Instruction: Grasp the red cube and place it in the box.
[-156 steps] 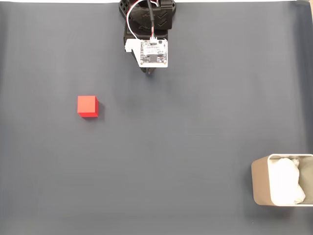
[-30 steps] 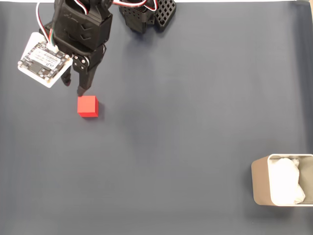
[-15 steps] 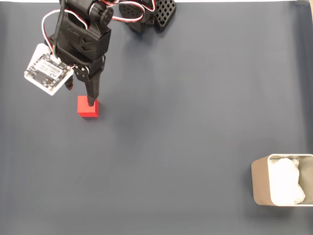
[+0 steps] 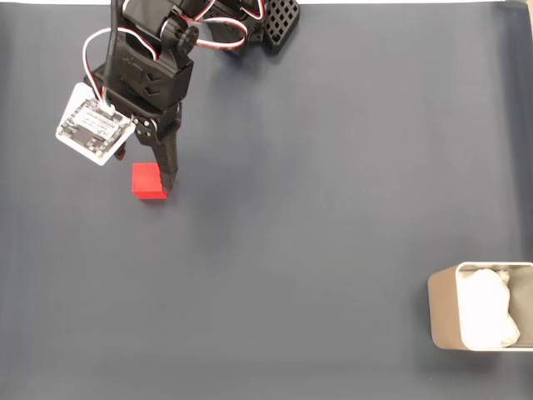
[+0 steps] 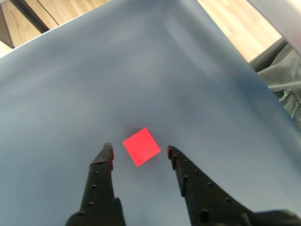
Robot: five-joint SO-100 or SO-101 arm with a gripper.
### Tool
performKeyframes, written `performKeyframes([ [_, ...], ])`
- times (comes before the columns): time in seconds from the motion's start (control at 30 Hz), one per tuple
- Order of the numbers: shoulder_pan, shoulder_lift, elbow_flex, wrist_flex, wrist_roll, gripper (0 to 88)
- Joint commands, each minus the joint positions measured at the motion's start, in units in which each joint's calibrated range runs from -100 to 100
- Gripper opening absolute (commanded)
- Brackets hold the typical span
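Observation:
The red cube (image 4: pixel 148 182) lies on the dark mat at the left of the fixed view. My gripper (image 4: pixel 148 173) hangs over it, open, with one black finger (image 4: pixel 167 167) running down the cube's right side. The wrist view shows the red cube (image 5: pixel 141 147) between and just beyond the two fingertips of my open gripper (image 5: pixel 139 150), and nothing touches it. The box (image 4: pixel 443 307), with tan walls and white padding inside, stands at the bottom right edge of the fixed view, far from the cube.
A dark grey mat (image 4: pixel 316 208) covers the table. The arm's black base (image 4: pixel 250 21) sits at the top centre. A white circuit board (image 4: pixel 93 127) on the wrist sticks out left of the gripper. Wooden floor (image 5: pixel 230 23) shows past the mat's edge.
The arm swung from the top centre to the left. In the last second the gripper moved down the fixed view, and its finger now runs beside the cube.

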Motion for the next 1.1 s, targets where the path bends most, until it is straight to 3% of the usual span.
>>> performKeyframes([
  [0.0, 0.6, -1.4, 0.8, -3.6, 0.8, 29.5],
  [1.07, -0.9, 2.6, 13.8, -22.0, 0.6, 33.8],
])
